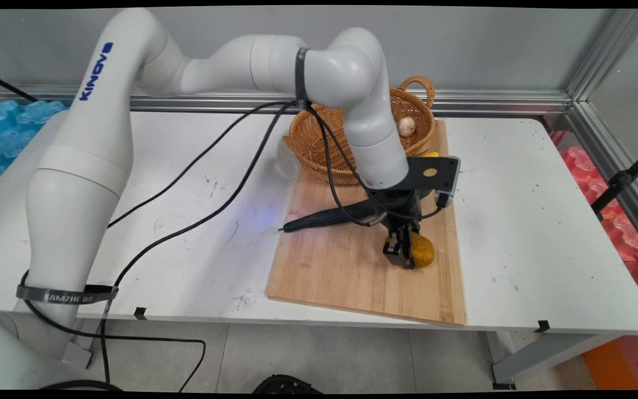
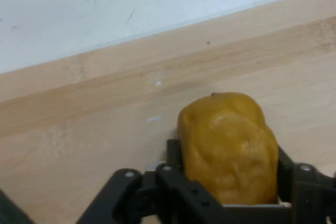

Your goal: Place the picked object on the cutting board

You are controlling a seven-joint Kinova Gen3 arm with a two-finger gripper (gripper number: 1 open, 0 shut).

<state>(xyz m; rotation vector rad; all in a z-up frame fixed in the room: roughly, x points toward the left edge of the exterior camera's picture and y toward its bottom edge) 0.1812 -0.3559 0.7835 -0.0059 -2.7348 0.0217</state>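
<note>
My gripper is down on the wooden cutting board, shut on a yellow-brown potato. In the hand view the potato fills the gap between the two black fingers and rests on the cutting board. Behind the arm stands a wicker basket with a pale garlic bulb inside. Something yellow and green shows just past the hand, mostly hidden.
The white table runs to the right of the board, and its surface shows beyond the board in the hand view. Black cables hang across the left half. A long dark green cucumber lies on the board, its tip at the left edge.
</note>
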